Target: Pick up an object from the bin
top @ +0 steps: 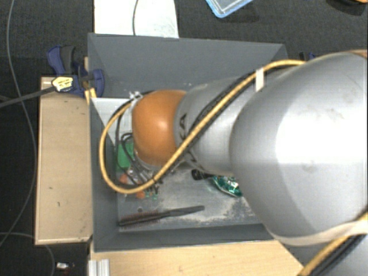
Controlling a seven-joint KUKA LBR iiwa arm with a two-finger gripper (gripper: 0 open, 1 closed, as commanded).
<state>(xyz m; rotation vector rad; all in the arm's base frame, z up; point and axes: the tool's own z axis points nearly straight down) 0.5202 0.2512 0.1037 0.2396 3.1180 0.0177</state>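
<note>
My gripper reaches down into the left part of the bin and only a bit of its metal body shows under the arm. A green thing lies right beside it on the left, partly hidden. Just below the gripper sits a small orange and green piece on the bin floor. A long dark slim tool lies flat along the front of the bin, apart from the gripper.
A green and white crumpled piece and a small black thing lie at mid-bin, half under the arm. The arm with its orange cover and yellow cable hides the middle and right of the bin.
</note>
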